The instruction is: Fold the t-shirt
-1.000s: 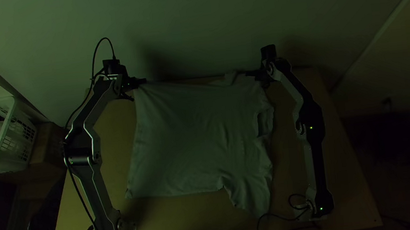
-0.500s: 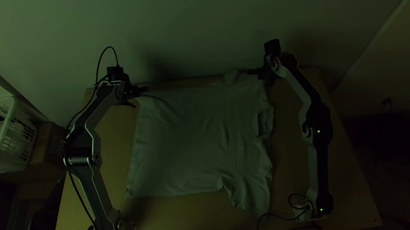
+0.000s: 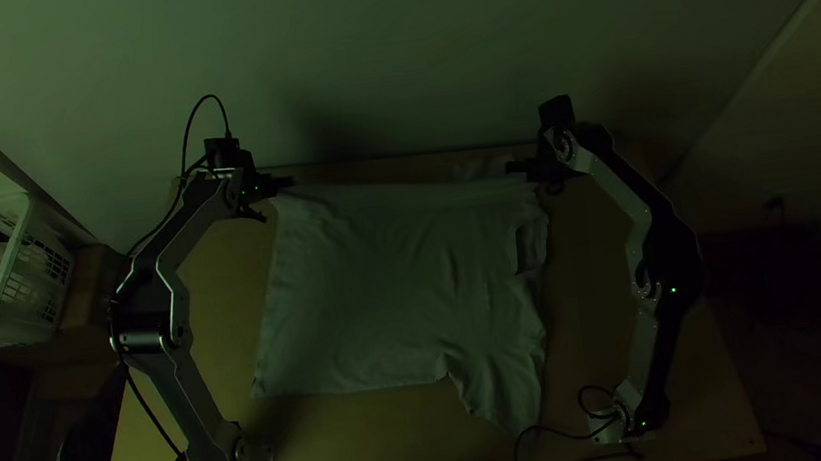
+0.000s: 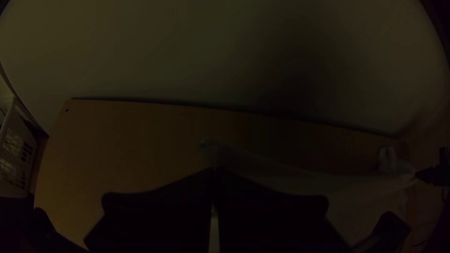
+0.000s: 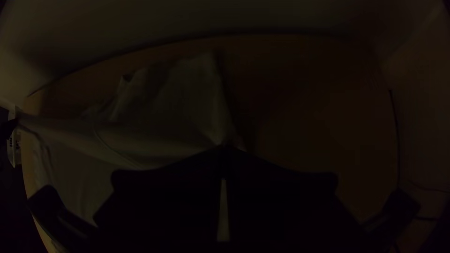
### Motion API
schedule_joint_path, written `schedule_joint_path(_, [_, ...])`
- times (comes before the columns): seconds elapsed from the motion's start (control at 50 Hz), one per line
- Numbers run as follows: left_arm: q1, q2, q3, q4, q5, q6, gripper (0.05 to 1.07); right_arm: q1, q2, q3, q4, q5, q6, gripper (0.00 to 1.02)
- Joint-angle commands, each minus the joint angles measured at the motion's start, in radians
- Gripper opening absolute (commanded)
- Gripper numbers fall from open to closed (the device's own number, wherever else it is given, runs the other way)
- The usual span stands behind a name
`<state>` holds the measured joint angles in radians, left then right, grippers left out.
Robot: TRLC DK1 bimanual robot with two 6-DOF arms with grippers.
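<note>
In the top view my left gripper (image 3: 283, 182) is at the shirt's far left corner and my right gripper (image 3: 517, 166) at its far right corner. The pale t-shirt (image 3: 385, 283) lies mostly spread between the arms, its far edge drawn in a line from one gripper to the other; a sleeve hangs toward the near edge. In the left wrist view the left gripper (image 4: 214, 172) is shut on the cloth (image 4: 281, 175). The right wrist view has the right gripper (image 5: 226, 149) shut on the shirt (image 5: 173, 107), with part of it lying beyond the fingers.
A white basket (image 3: 22, 288) holding cloth stands left of the wooden table (image 3: 219, 279). A wall rises behind the table's far edge. Cables (image 3: 571, 436) lie by the right arm's base, and bare wood shows right of the shirt.
Both grippers have come somewhat nearer to the table's near side, the right one more and slightly rightward. The shirt's far edge has moved nearer with them; its near part lies as before.
</note>
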<state>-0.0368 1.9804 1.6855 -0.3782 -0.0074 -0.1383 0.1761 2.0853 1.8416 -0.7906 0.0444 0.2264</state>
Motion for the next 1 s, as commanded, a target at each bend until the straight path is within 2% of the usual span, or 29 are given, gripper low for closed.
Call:
schedule_joint_path(0.0, [0.014, -0.060, -0.056, 0.015, 0.006, 0.002, 0.08, 0.003, -0.099, -0.096, 0.019, 0.003, -0.018, 0.02])
schedule_joint_path(0.44, [0.005, -0.204, -0.248, 0.061, 0.012, 0.009, 0.08, 0.036, -0.372, -0.435, 0.087, 0.003, -0.015, 0.02])
schedule_joint_path(0.98, [0.011, -0.353, -0.511, 0.133, 0.012, 0.014, 0.08, 0.095, -0.556, -0.717, 0.149, 0.009, 0.005, 0.02])
